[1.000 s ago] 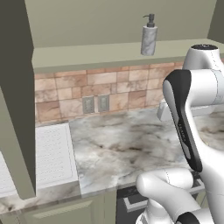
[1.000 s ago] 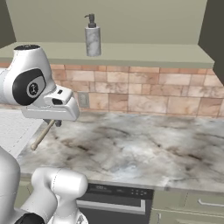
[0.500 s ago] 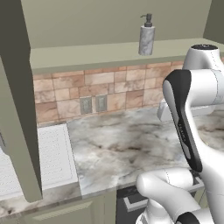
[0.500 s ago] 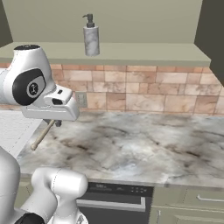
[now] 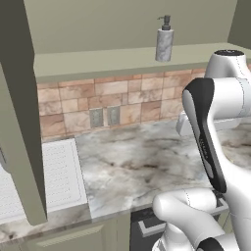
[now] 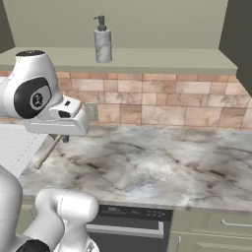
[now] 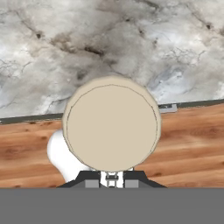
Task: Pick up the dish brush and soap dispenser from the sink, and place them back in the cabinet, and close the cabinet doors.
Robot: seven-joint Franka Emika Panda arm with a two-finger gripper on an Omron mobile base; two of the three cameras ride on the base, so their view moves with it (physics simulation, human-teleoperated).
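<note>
I have the dish brush (image 7: 111,124) clamped in the end effector (image 7: 112,178), whose jaws are closed on its handle. In the hand view the round beige head faces straight back at the camera, hiding most of the handle, so the brush's long axis runs along my line of sight, out from the fingertips (image 7: 92,183). From the right base view the dish brush (image 6: 48,151) appears as a thin tan stick slanting down and to the left from under the end effector (image 6: 60,139), its lower end hanging above the marble bench (image 6: 147,162) close to the white ribbed drainboard (image 6: 12,147) of the sink. I cannot tell from that view which end is the head.

Below the brush in the hand view I see the bench (image 7: 131,48), its front edge, and a wooden floor (image 7: 188,144) beyond.

The soap dispenser (image 5: 164,41) stands upright on the bottom shelf of the cabinet (image 5: 122,56), pump on top, well above and apart from the brush. An olive cabinet door (image 5: 19,117) stands open at the left of the left base view, over the drainboard (image 5: 59,176).
</note>
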